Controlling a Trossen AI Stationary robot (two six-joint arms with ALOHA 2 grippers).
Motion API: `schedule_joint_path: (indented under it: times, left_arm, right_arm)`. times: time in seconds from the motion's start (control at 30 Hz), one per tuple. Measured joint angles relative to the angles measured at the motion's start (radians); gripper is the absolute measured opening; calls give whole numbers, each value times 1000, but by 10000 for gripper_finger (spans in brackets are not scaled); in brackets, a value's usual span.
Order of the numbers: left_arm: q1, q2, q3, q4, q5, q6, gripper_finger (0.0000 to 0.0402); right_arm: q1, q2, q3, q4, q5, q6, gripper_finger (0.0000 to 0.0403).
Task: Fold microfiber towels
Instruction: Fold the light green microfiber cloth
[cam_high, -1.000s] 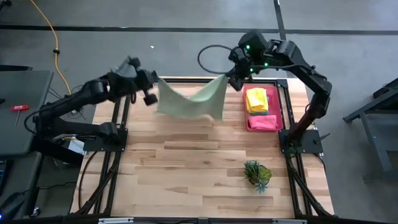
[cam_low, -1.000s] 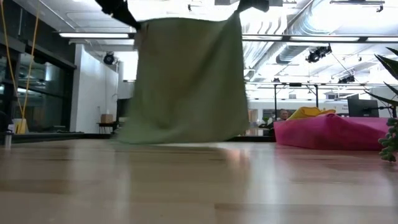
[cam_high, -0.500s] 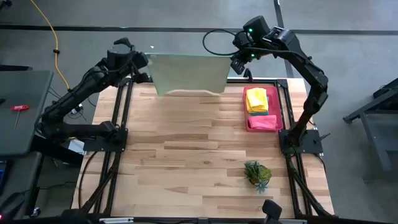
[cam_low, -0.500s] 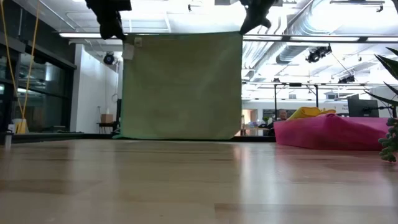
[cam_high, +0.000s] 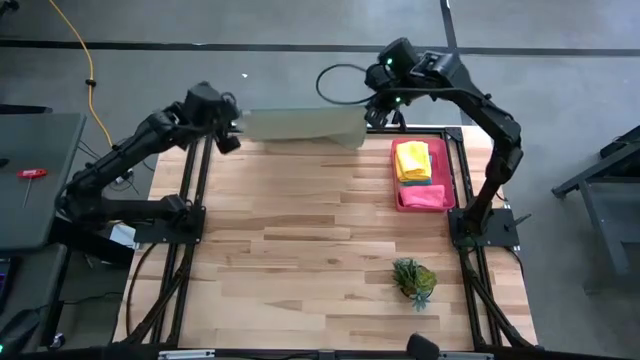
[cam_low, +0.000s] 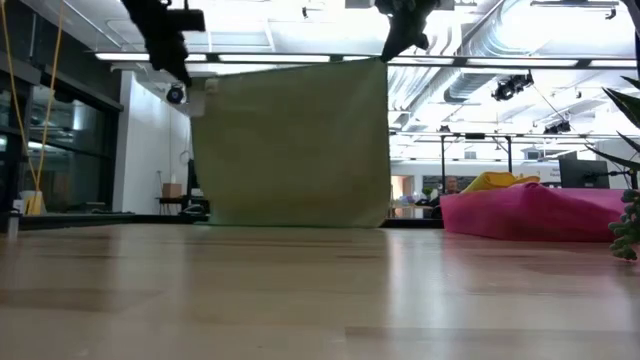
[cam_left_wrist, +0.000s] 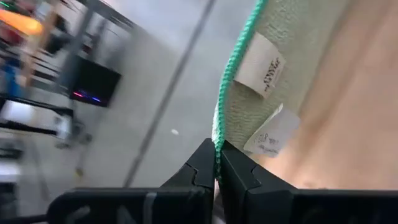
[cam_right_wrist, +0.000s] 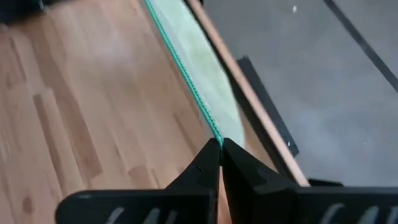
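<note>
A: Pale green towel (cam_high: 300, 126) now hanging flat and taut over the far edge of the table (cam_high: 300, 260), where a second ago sagged in a loose swag between the arms.

B: Pinched at both top corners. Left gripper (cam_high: 226, 127) clamped on the left corner, right beside the two sewn-in labels (cam_left_wrist: 264, 68); right gripper (cam_high: 370, 118) clamped on the right corner, along the teal-stitched hem (cam_right_wrist: 186, 74). Jaws of both squeezed tight on cloth.

A: Pulled apart, then. From table height, hanging as a clean rectangle (cam_low: 290, 145), lower edge down near the wood at the far side; touching or just clear, cannot tell.

B: Good sign for the fold. Probably ready for laying flat on the bare wood nearer in, then doubling over.

A: And the others?

B: Stacked in the pink tray (cam_high: 450, 185) at the far right, well apart from the hanging one: yellow towel (cam_high: 412, 158) on top, a teal sliver (cam_high: 418, 181) under it, hot pink towel (cam_high: 424, 197) at the near end. Already folded, by the look. Small green plant (cam_high: 414, 280) at near right, out of the way.
</note>
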Motion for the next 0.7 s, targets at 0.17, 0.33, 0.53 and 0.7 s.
schedule_joint_path:
  times: [0.17, 0.33, 0.53, 0.7]
  left_arm:
    - [-94, -57, -127, -59, 23, -148, 0]
    - [-226, -136, -280, -62, 26, -326, 0]
    - [-416, -194, -421, -84, 29, -596, 0]
    - [-579, -181, -416, -62, 21, -802, 0]
  right_arm:
    - [63, -2, -96, -10, 52, 9, 0]
    - [133, -3, -232, -3, 47, 76, 0]
    - [249, -3, -462, 71, 2, 169, 0]
    - [347, -4, -636, 164, -74, 262, 0]
